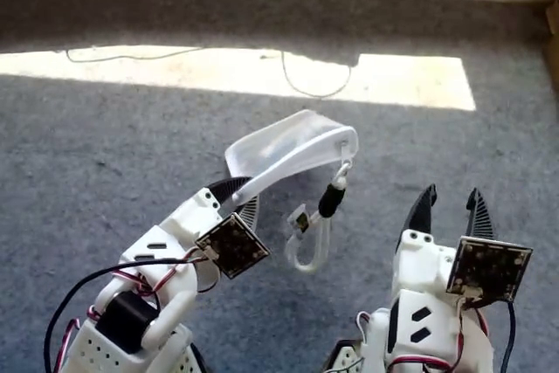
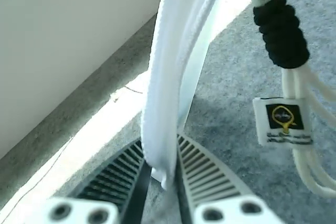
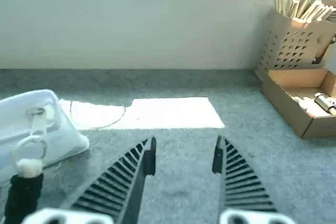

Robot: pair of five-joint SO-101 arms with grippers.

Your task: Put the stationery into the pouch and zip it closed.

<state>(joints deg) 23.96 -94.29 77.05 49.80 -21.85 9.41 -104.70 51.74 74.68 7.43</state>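
Pouch, white translucent plastic (image 1: 288, 150), hung at centre, pinched in your left gripper (image 1: 234, 191); your right gripper (image 1: 450, 203) stood spread at five o'clock. You likely needed it on the black-knotted white pull cord (image 1: 330, 201), pouch held taut.

Daylight, bright overall. Hard sunlit strip (image 1: 236, 72) runs along the far edge of the carpet (image 1: 105, 181) and clips to near white; the rest of the carpet sits in even shade. White pouch (image 1: 288, 150) glares, and in the left wrist view it's blown out with little surface detail. Soft shadow (image 2: 226, 106) beside it on the carpet. Wall (image 3: 131, 19) evenly lit, no hotspots.
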